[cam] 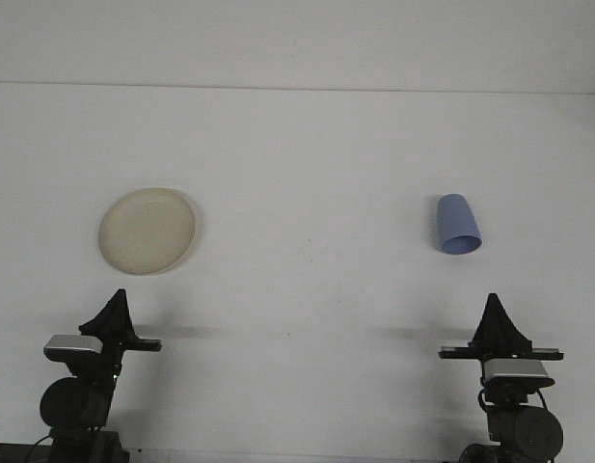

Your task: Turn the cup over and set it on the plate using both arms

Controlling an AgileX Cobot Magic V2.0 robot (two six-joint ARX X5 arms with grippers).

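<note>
Nearest the camera sit the two arms, parked at the bottom edge of the front view: the left gripper [117, 307] at about seven o'clock and the right gripper [495, 320] at about five o'clock. Each shows only as a dark pointed wedge above its wrist block, so whether the fingers are spread or pressed together I cannot tell; neither is touching anything.

Up the white tabletop [307, 289], the blue cup [458, 225] lies at roughly three o'clock, well apart from the right gripper and straight ahead of it. It seems to be tipped on its side with the open mouth turned toward the camera and slightly down-frame, though at this size an upside-down stance tilted by perspective cannot be fully ruled out. The cream plate [148, 231] rests flat at about nine o'clock, ahead of the left gripper and far across from the cup, with nothing on it.

By my reading the task has not begun: no reach, no grasp. The first step in hand is the approach to the cup. That calls for the right arm to extend forward toward twelve o'clock and close across the cup's body. Since cup and plate lie on opposite sides, a handover to the left arm near the middle looks likely, which could right the cup before it goes on the plate.
</note>
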